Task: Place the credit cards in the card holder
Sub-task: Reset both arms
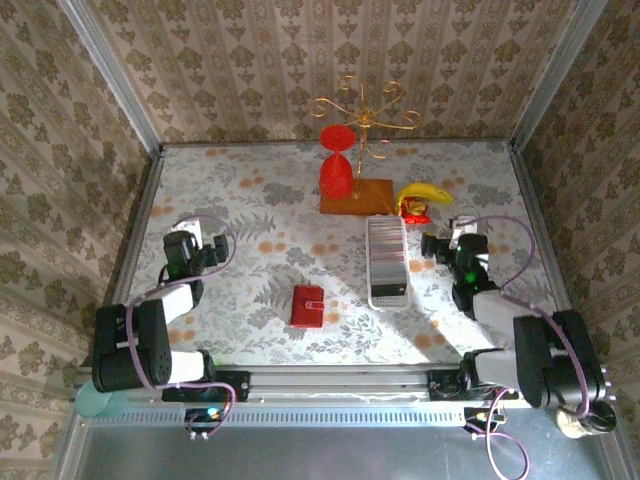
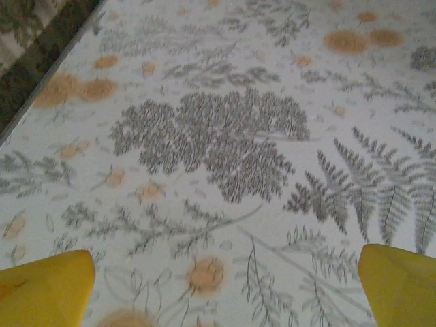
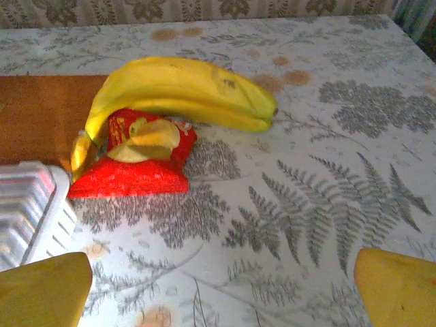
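"Is this somebody's dining room?"

"It's dressed like one. There's patterned wallpaper (image 1: 300, 60) on three sides and a fern-and-flower tablecloth (image 1: 250, 190). At top centre of the frame sit a banana (image 1: 422, 192) and a red glass (image 1: 336, 172) over a wooden board (image 1: 365, 197)."

"But it isn't?"

"No, it's a robot lab booth. A bare metal post (image 1: 112, 72) runs up the upper-left corner and an aluminium rail (image 1: 330, 379) crosses the bottom. One robot arm (image 1: 140, 345) is bolted to it at lower left, another arm (image 1: 545, 355) at lower right, both trailing cables."
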`<action>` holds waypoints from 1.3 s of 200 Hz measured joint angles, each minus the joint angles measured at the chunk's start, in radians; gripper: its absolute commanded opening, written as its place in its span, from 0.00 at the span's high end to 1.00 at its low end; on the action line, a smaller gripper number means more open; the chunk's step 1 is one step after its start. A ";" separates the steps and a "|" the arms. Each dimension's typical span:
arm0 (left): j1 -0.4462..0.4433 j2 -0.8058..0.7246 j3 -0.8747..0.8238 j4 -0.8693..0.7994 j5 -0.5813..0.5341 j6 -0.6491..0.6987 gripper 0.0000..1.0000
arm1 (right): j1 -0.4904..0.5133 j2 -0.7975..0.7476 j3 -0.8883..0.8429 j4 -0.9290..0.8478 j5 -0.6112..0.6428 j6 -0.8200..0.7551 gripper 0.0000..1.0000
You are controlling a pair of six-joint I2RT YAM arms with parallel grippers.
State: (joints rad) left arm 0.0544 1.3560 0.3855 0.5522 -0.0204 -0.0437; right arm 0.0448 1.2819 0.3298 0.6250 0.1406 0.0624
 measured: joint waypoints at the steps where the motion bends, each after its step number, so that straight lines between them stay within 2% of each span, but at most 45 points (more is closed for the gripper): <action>1: 0.000 0.003 0.001 0.003 0.001 0.000 0.00 | -0.001 0.003 0.002 0.001 0.000 0.000 0.00; 18: -0.001 0.084 0.027 0.086 0.037 0.012 0.00 | -0.012 0.061 0.039 0.051 -0.020 -0.007 0.00; 39: -0.043 0.157 0.048 0.143 0.034 0.051 0.00 | -0.024 0.187 0.036 0.208 -0.035 -0.007 0.00; 55: -0.086 0.183 0.018 0.253 0.021 0.076 0.00 | -0.029 0.245 0.036 0.202 -0.043 -0.007 0.00; 114: -0.098 0.199 -0.007 0.340 -0.108 0.082 0.00 | -0.029 0.252 0.076 0.198 -0.044 -0.008 0.00; 260: -0.120 0.199 -0.007 0.377 -0.150 0.090 0.00 | -0.027 0.252 0.076 0.198 -0.044 -0.008 0.00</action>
State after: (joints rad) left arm -0.0658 1.5551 0.3786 0.9295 -0.1703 0.0467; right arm 0.0174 1.5337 0.4061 0.8227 0.0963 0.0547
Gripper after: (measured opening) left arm 0.999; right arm 0.999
